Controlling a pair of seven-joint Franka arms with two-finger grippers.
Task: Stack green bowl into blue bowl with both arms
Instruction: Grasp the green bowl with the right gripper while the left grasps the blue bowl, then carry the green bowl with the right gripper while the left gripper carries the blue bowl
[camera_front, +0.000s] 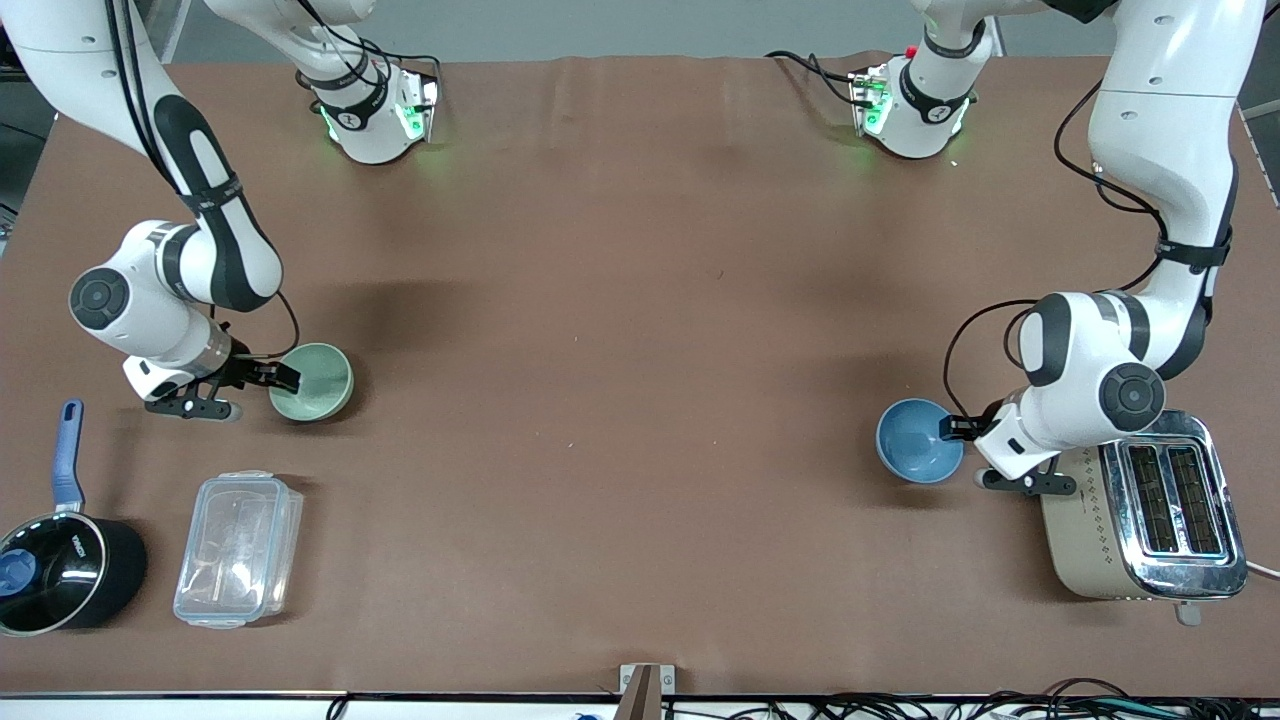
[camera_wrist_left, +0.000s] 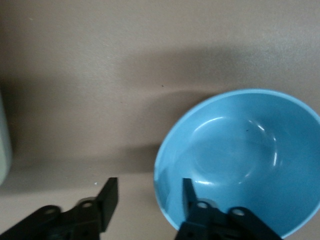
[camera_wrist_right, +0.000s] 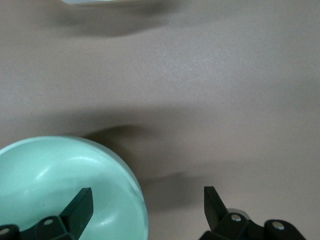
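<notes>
The pale mint-green bowl (camera_front: 312, 381) sits on the table toward the right arm's end. My right gripper (camera_front: 262, 393) is open and low at the bowl's rim. In the right wrist view one finger (camera_wrist_right: 80, 205) is over the green bowl's (camera_wrist_right: 50, 175) inside and the other is outside, the rim between them. The sky-blue bowl (camera_front: 918, 440) sits toward the left arm's end, beside the toaster. My left gripper (camera_front: 966, 454) is open at its rim. In the left wrist view one finger (camera_wrist_left: 189, 192) is inside the blue bowl (camera_wrist_left: 240, 155) and the other is outside over the table.
A steel toaster (camera_front: 1150, 510) stands close beside the blue bowl and the left gripper. A clear plastic container (camera_front: 238, 548) and a black saucepan with a blue handle (camera_front: 60, 570) lie nearer the front camera than the green bowl. A brown mat (camera_front: 620, 350) covers the table.
</notes>
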